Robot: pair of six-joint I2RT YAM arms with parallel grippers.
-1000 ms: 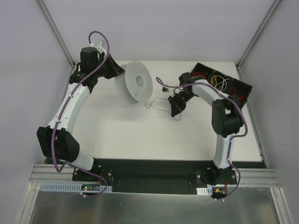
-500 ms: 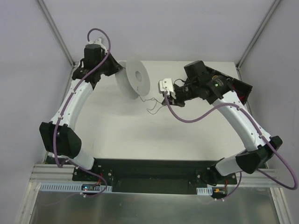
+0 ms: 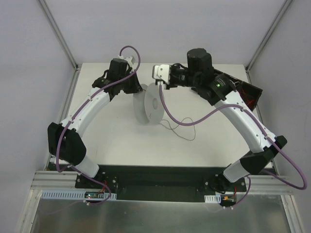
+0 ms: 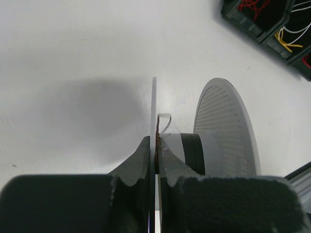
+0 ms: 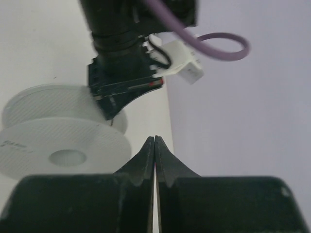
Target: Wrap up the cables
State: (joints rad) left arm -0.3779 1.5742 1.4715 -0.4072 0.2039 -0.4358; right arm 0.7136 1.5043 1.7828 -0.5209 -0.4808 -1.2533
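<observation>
The grey spool (image 3: 151, 104) is held on edge above mid-table. My left gripper (image 3: 137, 90) is shut on one flange's thin rim (image 4: 154, 104). The other flange (image 4: 224, 131) and the hub (image 4: 192, 151) show to its right. A thin reddish-brown strand (image 4: 158, 138) lies against the flange beside my finger. My right gripper (image 3: 159, 83) hovers just above the spool's top, shut, with a hair-fine sliver between its tips (image 5: 154, 140). The cable (image 3: 181, 130) trails in curls on the table right of the spool. The right wrist view shows the spool (image 5: 58, 145) and my left gripper (image 5: 121, 94).
A black compartment bin (image 3: 245, 92) with red, yellow and white wires sits at the back right; it also shows in the left wrist view (image 4: 272, 24). Purple hoses hang from both arms. Grey walls close in behind and on both sides.
My left gripper has carried the spool rightward and nearer. My right arm has swung up and left from the table to just above the spool, and the cable's loose curls trail further right.
</observation>
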